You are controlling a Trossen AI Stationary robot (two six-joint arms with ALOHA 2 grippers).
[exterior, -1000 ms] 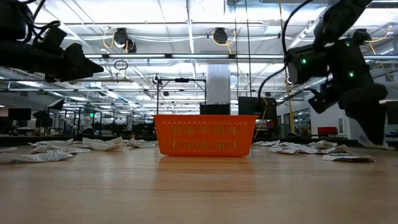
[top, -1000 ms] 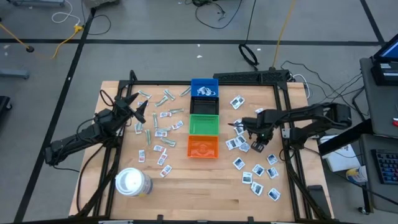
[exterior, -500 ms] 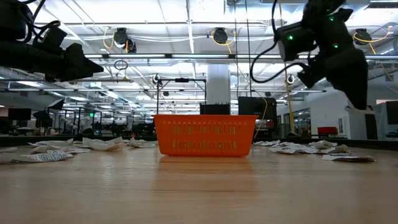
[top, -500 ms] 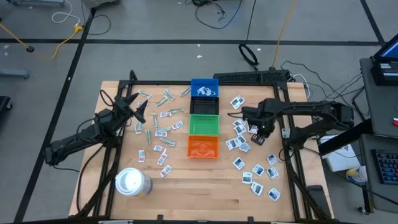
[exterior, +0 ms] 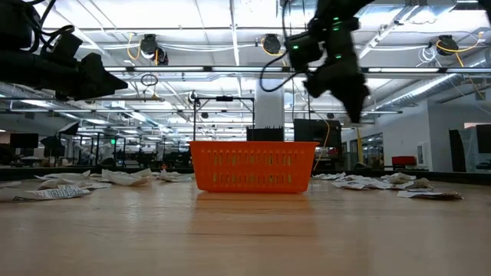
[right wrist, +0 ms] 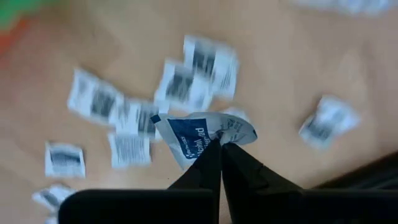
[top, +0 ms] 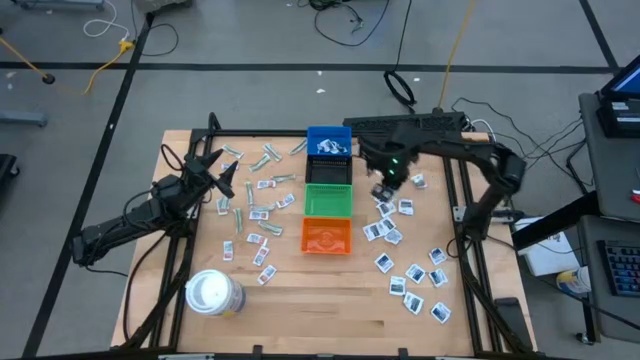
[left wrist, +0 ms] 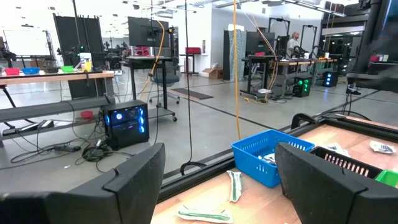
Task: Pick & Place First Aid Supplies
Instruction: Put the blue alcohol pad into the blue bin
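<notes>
Right gripper [right wrist: 219,149] is pinched tight on a white packet [right wrist: 205,134] with dark-blue print, crumpled, up in the air just right of the blue bin [top: 329,143]. The print is only partly readable. Left gripper [top: 222,170] hangs open over the left-side packets. Wooden table [top: 320,305], open workshop behind.

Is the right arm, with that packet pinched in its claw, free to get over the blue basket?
Probably yes: the right gripper holds the packet well above the table, right beside the blue basket, nothing between.
</notes>
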